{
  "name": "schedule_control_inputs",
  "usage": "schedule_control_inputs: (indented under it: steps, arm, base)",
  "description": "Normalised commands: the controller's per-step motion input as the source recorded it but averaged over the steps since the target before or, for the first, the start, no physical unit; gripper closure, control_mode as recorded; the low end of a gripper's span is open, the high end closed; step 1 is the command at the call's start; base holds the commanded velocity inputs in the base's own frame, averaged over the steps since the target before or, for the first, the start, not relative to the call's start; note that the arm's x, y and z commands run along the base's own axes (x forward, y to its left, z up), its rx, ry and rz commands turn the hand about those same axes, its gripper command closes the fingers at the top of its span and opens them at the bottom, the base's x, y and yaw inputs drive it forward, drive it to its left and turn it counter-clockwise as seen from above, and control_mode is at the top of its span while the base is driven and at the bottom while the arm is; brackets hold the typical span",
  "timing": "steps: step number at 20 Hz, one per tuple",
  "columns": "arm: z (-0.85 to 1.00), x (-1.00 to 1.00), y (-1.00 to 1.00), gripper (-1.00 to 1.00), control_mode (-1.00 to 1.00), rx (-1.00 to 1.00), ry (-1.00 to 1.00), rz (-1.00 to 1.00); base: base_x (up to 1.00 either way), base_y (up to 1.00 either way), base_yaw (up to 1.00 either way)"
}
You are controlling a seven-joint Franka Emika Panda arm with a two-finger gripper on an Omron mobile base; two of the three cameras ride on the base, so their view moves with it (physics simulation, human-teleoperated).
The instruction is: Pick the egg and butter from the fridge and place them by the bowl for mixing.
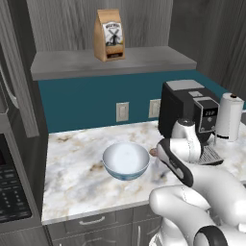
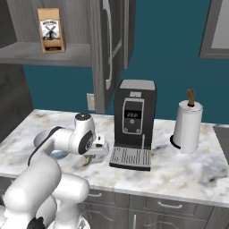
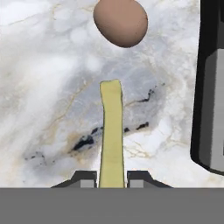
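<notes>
The gripper (image 3: 111, 177) is clamped on the butter (image 3: 111, 131), its 2 fingers pinching 1 end while the stick juts out over the marble counter (image 3: 43, 109). The butter is probably light, soft and a little greasy, so a firm mid-length hold would likely dent it less than this end grip. The egg (image 3: 120, 22) already lies on the counter just beyond the butter's tip, beside the coffee machine (image 3: 212, 87); it looks fragile and apt to roll. The bowl (image 1: 126, 160) sits nearby, seemingly empty
</notes>
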Motion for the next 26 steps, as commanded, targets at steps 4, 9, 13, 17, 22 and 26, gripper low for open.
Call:
schedule_control_inputs:
  steps: [4, 9, 13, 17, 22, 26]
  arm:
    - [-0.23, 0.40, 0.00, 1.00, -1.00, 0.01, -0.01, 0.00]
    - [-0.32, 0.24, 0.14, 1.00, -1.00, 0.00, 0.00, 0.00]
    - [-0.24, 0.32, 0.06, 1.00, -1.00, 0.00, 0.00, 0.00]
    - [-0.06, 0.18, 0.00, 1.00, -1.00, 0.00, 0.04, 0.00]
    - [-0.04, 0.00, 0.00, -1.00, -1.00, 0.00, 0.04, 0.00]
    - [0.00, 0.00, 0.00, -1.00, -1.00, 0.00, 0.01, 0.00]
  base:
    - [0.00, 0.00, 0.00]
    - [0.00, 0.00, 0.00]
    - [0.00, 0.00, 0.00]
    - [0.00, 0.00, 0.00]
    - [0.00, 0.00, 0.00]
    - [0.00, 0.00, 0.00]
